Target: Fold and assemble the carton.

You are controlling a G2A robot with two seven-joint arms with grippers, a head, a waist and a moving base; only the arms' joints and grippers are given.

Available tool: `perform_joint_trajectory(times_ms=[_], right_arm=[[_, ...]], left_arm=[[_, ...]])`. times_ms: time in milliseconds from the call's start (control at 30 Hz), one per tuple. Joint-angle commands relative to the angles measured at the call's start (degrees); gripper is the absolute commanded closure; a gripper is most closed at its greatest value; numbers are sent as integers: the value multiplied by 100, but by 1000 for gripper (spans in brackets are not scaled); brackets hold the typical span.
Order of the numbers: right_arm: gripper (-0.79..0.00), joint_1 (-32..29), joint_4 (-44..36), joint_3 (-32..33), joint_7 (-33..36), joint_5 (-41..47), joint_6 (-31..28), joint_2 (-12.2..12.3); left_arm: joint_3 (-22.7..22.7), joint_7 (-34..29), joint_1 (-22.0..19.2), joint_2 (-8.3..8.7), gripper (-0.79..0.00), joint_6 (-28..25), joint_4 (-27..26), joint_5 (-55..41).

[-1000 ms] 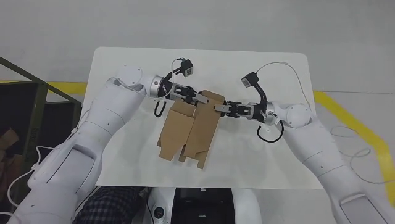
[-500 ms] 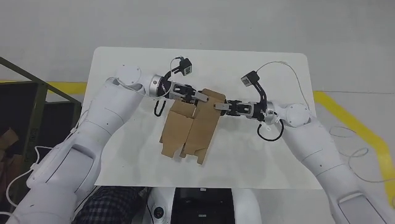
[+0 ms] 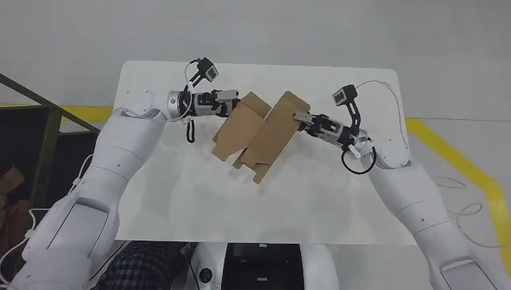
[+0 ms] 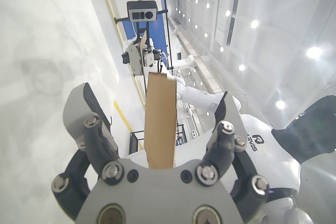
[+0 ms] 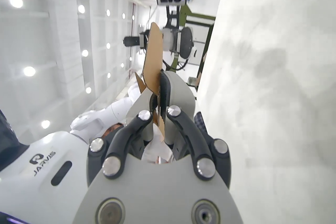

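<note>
Top view: I see a white table (image 3: 160, 202) across the middle of the frame, with both robot arms coming in from the lower corners and meeting above its centre. Between them is the carton (image 3: 259, 134), plain brown cardboard. Its panels are partly opened into a shallow V, and the flaps point toward the lower middle of the frame. It lies a little above the centre of the picture, over the table. I cannot tell whether the flaps touch the tabletop.

The left gripper (image 3: 233, 108) is at the carton's upper left edge. The right gripper (image 3: 302, 119) is at its upper right edge.

In the left wrist view, the left gripper (image 4: 155, 96) is released. Its two fingers (image 4: 89, 104) are spread wide, and a carton panel (image 4: 159, 120) runs edge-on between them without touching either pad.

In the right wrist view, the right gripper (image 5: 157, 89) is clenched on the carton (image 5: 152, 59). Both finger pads press against a thin cardboard edge, and the panel extends straight out beyond the fingertips.
</note>
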Motion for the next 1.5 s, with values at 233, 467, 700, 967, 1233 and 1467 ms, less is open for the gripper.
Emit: perform_joint_trajectory(times_ms=[233,467,700,967,1233,1467], right_arm=[[0,-829,-1034,620,-1225,-279,324,127],[0,-1204,-1591,592,-1742,-581,565,120],[0,-1204,-1591,592,-1742,-581,565,120],[0,-1251,-1652,595,-2043,-704,771,107],[0,-1526,-1950,461,-3000,-948,1220,22],[0,-1925,-2272,619,-3650,-1313,1276,17]], left_arm=[[-711,100,642,346,-785,-98,-434,505],[-954,79,874,465,-785,3,-670,767],[-990,135,897,478,-785,-14,-696,822],[-997,474,970,481,-785,49,-817,983],[-985,173,734,485,-785,16,-740,1026],[-943,-183,426,447,-785,185,-500,571]])
